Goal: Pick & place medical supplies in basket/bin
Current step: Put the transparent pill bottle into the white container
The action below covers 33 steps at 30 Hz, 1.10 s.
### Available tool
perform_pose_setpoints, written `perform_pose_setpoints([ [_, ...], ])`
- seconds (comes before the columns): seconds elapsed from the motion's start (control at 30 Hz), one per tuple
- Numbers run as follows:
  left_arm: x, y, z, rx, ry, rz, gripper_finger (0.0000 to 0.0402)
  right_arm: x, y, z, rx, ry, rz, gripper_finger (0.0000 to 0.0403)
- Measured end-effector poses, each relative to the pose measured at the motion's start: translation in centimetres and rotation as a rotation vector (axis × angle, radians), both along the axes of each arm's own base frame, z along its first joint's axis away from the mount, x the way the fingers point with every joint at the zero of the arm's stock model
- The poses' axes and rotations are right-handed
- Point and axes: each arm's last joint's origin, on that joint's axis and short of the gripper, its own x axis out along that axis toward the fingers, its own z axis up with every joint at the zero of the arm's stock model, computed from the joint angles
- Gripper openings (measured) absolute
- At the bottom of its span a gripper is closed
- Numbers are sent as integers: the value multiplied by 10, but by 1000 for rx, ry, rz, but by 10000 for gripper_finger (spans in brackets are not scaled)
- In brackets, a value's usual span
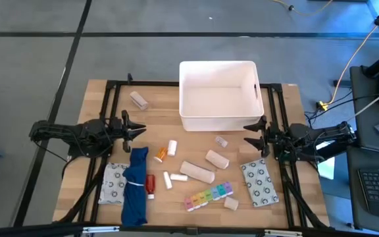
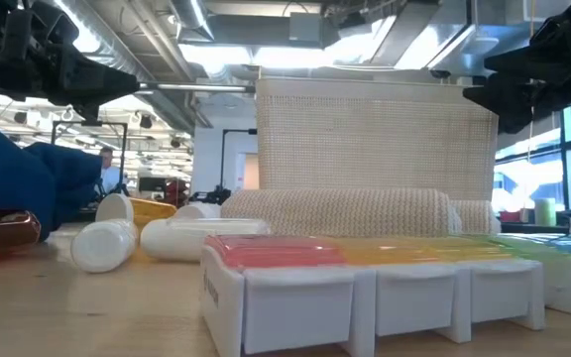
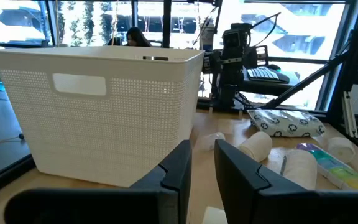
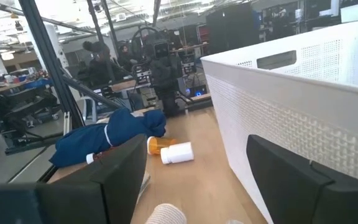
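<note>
Hovering at the counter's [image 1: 97,92] two sides, both arms are sitting clear of the supplies, neither hand carrying anything

Left hand [image 1: 140,129] is holding its fingers nearly pressed together, only a narrow slot showing in its wrist view. Right hand [image 1: 250,133] is keeping its fingers spread wide

White bin [image 1: 217,95] is standing at the far middle of the counter, looking empty from above. Supplies are lying loose in front of it: two gauze rolls [image 1: 197,172] near the centre, an orange pill bottle [image 1: 160,155] and a white pill bottle [image 1: 172,147] just beside the blue cloth [image 1: 135,187], the rainbow pill organizer [image 1: 208,196] near the front edge, patterned packets [image 1: 260,184] at both sides

Judging the step in hand as picking a first item. Doing it well probably means:
- taking the shorter gauze roll [image 1: 217,158] with the right hand, since it is lying near and those fingers are already spread
- closing across the roll's width, not its ends
- lifting high enough to be clearing the bin's tall wall before releasing
- widening the left hand first if it is going for a bottle, and keeping off the cloth
</note>
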Motion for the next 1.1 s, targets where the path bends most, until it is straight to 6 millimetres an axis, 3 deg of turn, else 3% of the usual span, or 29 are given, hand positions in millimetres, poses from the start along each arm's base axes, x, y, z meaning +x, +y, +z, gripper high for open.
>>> perform_pose_setpoints([
  [0.23,0,0,0,0,0,0,65,0,0,0,0,1,-4,278],
  [0.57,0,0,0,0,0,0,65,-2,-7,3,149,-58,-252,278],
  [0.87,0,0,0,0,0,0,65,-3,-8,11,235,-160,-254,274],
  [1.1,0,0,0,-40,-9,5,65,-5,-8,17,178,-198,-261,253],
])
